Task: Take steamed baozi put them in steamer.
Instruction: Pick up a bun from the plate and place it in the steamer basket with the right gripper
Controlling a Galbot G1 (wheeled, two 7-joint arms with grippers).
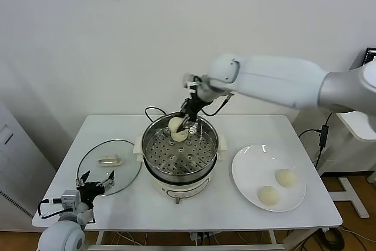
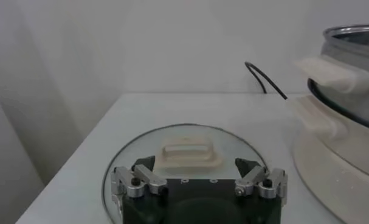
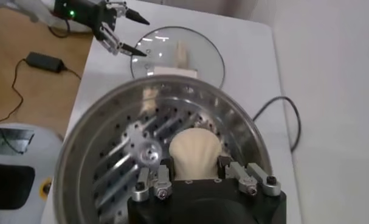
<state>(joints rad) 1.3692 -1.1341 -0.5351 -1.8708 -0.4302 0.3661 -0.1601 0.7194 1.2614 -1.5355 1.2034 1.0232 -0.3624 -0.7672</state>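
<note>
Down at the near left corner of the table (image 1: 294, 216), in the head view, our left gripper (image 1: 96, 181) waits with its fingers wide and nothing in them, just by the glass lid (image 1: 111, 166). Past it, in the middle, sits the steamer (image 1: 180, 152). Our right gripper (image 1: 188, 125) reaches over its far rim, closed on one bun (image 1: 177, 129), which hangs just inside the basket at the far side. Two more buns (image 1: 277, 186) lie on the white plate (image 1: 249, 168) to the right. To do this step well, we think we should lower the bun until it rests on the holey floor, then let go gently so it does not drop or roll.

From the left wrist, our two open fingers (image 2: 138, 181) stand wide apart over the near edge of the lid. The lid's handle (image 2: 187, 152) lies just beyond them. The steamer's white handle (image 2: 330, 72) shows far off to one side. This arm can wait where it is.

From the right wrist, the bun sits snug between our fingers (image 3: 154, 182), above the shiny floor of the steamer. We judge there is bare floor all round it, so we should set it close to the wall and leave room for the others. We should open slowly and lift straight up, so a finger does not drag the soft bun along.
</note>
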